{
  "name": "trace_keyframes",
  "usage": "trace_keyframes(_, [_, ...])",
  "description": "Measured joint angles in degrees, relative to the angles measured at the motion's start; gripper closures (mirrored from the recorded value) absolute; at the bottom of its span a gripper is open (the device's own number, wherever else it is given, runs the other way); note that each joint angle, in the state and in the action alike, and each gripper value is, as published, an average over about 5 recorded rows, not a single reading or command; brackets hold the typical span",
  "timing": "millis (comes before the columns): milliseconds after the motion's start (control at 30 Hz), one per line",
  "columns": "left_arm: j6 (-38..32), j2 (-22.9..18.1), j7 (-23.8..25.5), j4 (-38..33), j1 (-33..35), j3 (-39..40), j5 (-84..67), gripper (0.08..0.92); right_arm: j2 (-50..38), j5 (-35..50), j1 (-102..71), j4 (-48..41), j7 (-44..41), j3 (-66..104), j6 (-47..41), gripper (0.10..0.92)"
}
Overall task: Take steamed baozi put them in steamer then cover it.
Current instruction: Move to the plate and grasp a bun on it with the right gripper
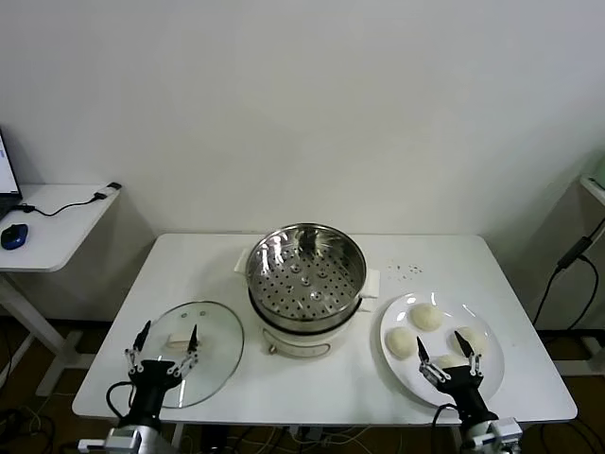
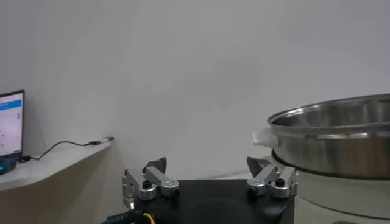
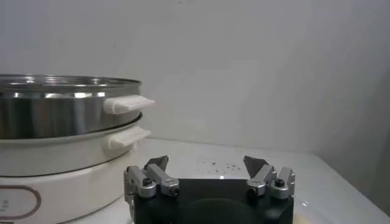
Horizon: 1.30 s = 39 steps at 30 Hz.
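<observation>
Both grippers are waiting wide-fingered and empty, the right gripper [image 1: 448, 357] hovering over the baozi [image 1: 424, 317] on the plate [image 1: 492, 371], the left gripper [image 1: 166, 347] over the cover [image 1: 213, 326], flanking the empty steamer [image 1: 305, 276].

4 baozi [image 1: 424, 317] on plate [image 1: 397, 362]

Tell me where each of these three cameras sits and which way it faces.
Head view: on the robot's head, looking down at the table, steamer, cover and baozi on a plate; both open grippers show, left gripper, right gripper.
Left wrist view: low, facing the wall, left gripper in front, steamer beside.
Right wrist view: low, facing the wall, right gripper in front.
Shared: both wrist views catch the steamer.
</observation>
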Motion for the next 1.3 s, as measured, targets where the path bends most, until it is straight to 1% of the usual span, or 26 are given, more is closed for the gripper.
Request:
trace_keyframes(67, [0.0, 0.0, -0.2, 0.0, 0.1, 0.1, 0.1, 0.177, -0.8, -0.5, 0.3, -0.1, -0.7, 0.1, -0.7, 0.203])
trace_keyframes(200, [-0.4, 0.1, -1.2, -0.2, 0.5, 0.5, 0.4, 0.177, -5.6, -2.4, 1.8, -0.7, -4.5, 0.3, -4.3, 0.203])
trace_keyframes(500, [-0.8, 0.7, -3.5, -0.7, 1.3, 1.2, 1.0, 0.177, -22.7, -5.9, 9.5, -5.5, -16.8, -2.2, -11.9, 0.203])
trace_keyframes(700, [-0.9, 0.9, -4.4, -0.8, 1.7, 1.2, 1.0, 0.177, -33.8, -9.0, 19.3, -11.6, -26.8, -8.7, -12.9, 0.203])
trace_keyframes(833, [-0.9, 0.9, -4.9, -0.8, 1.7, 1.2, 1.0, 0.177, -38.9, -11.5, 29.2, -16.5, -33.6, -16.7, -12.0, 0.203])
trace_keyframes(1067, [-0.5, 0.9, -5.6, -0.5, 1.7, 1.0, 1.0, 0.177, -42.8, -14.0, 51.3, -25.4, -42.6, -37.5, -10.6, 0.203])
trace_keyframes(1300, [-0.2, 1.0, -6.2, -0.1, 1.7, 0.7, 1.0, 0.177, -41.5, -14.7, 71.3, -33.5, -48.2, -58.6, -10.2, 0.203])
